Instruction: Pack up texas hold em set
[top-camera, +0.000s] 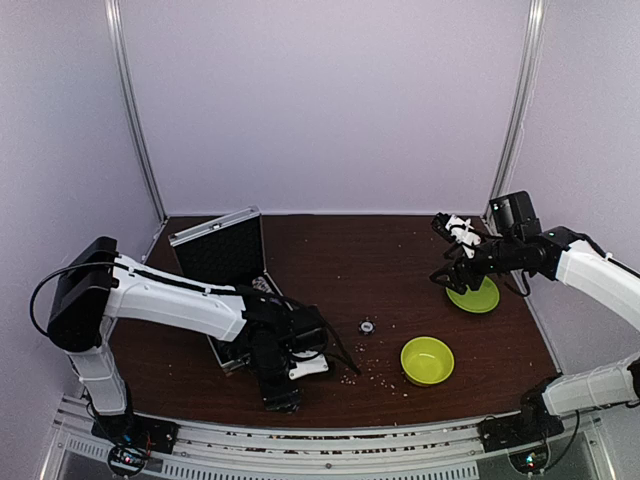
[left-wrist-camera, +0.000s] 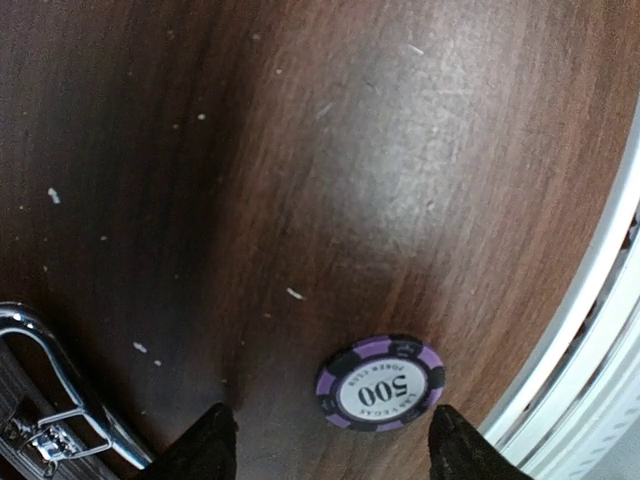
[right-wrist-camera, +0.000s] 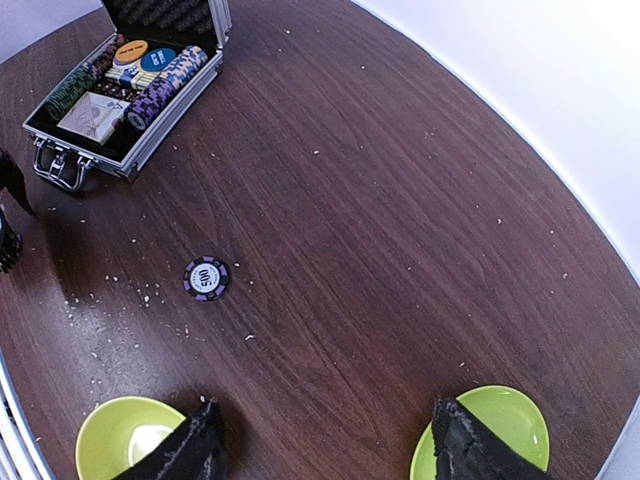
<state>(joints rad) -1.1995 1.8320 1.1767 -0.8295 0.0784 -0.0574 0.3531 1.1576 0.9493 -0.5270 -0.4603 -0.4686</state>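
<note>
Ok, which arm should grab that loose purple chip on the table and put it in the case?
Left. The chip lies just ahead of the left pincer, framed by its open tips, with the case beside that arm. The right pincer hangs far off near the plate.

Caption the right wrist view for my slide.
Open right gripper over table: loose purple 500 chip left of centre, open aluminium case upper left, lime-green bowl and plate at bottom.
</note>
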